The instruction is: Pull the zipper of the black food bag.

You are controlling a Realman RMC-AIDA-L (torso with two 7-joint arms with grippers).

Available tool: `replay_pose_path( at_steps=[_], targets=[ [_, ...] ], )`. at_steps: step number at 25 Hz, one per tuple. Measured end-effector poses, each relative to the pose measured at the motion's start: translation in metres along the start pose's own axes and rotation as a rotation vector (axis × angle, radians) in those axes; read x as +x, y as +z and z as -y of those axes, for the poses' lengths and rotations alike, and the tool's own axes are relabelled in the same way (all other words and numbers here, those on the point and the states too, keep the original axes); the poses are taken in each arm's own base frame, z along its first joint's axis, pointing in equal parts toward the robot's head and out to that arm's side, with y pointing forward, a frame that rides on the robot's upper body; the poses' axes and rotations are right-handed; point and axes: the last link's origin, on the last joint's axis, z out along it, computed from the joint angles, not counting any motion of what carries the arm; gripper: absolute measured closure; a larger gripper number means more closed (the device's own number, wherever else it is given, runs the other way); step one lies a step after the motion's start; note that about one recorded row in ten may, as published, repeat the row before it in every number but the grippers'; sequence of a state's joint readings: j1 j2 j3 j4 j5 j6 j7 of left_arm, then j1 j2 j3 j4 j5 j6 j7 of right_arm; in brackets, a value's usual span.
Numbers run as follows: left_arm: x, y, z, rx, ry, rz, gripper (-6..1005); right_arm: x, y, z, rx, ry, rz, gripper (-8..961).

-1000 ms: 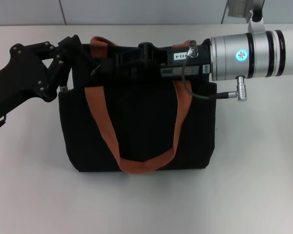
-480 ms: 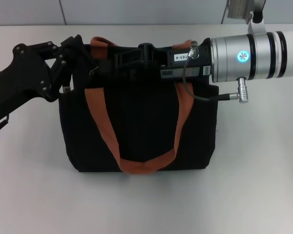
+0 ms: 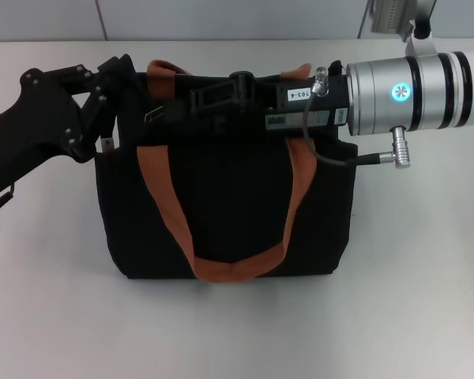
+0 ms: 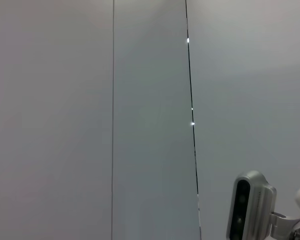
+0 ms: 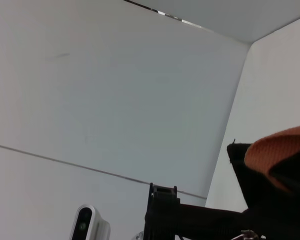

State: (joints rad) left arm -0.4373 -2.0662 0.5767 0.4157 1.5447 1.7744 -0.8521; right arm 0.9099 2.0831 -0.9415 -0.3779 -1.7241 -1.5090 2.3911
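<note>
The black food bag (image 3: 229, 205) stands in the middle of the white table with an orange-brown strap (image 3: 166, 205) hanging down its front. A small silver tab, the zipper (image 3: 152, 117), shows at the bag's top left, beside the strap. My left gripper (image 3: 120, 83) sits against the bag's top left corner. My right gripper (image 3: 201, 99) reaches in from the right and lies along the bag's top edge, just right of the silver tab. Black on black hides how either one grips. Of the bag, the right wrist view shows only a corner (image 5: 240, 165) and strap (image 5: 282, 147).
White table (image 3: 411, 300) lies open in front of the bag and on both sides. A grey wall runs along the table's far edge, and my own white right arm is at the far right. A cable and connector (image 3: 395, 158) hang from my right wrist.
My right arm has slid a little to the right along the bag's top, and the bag's right side has shifted with it. The left gripper has hardly moved.
</note>
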Motion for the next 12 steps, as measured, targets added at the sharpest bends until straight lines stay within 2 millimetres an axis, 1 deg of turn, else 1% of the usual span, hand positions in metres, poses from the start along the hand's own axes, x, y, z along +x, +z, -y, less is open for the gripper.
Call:
replay_pose_path(
  at_steps=[8,12],
  targets=[
    [0.0,-0.001,0.001,0.014,0.004,-0.003,941,-0.008,-0.022,-0.005,-0.021,-0.031,0.086,647],
    [0.0,-0.002,0.001,0.015,0.001,-0.003,940,-0.007,-0.022,-0.006,-0.026,-0.029,0.077,642]
  ],
)
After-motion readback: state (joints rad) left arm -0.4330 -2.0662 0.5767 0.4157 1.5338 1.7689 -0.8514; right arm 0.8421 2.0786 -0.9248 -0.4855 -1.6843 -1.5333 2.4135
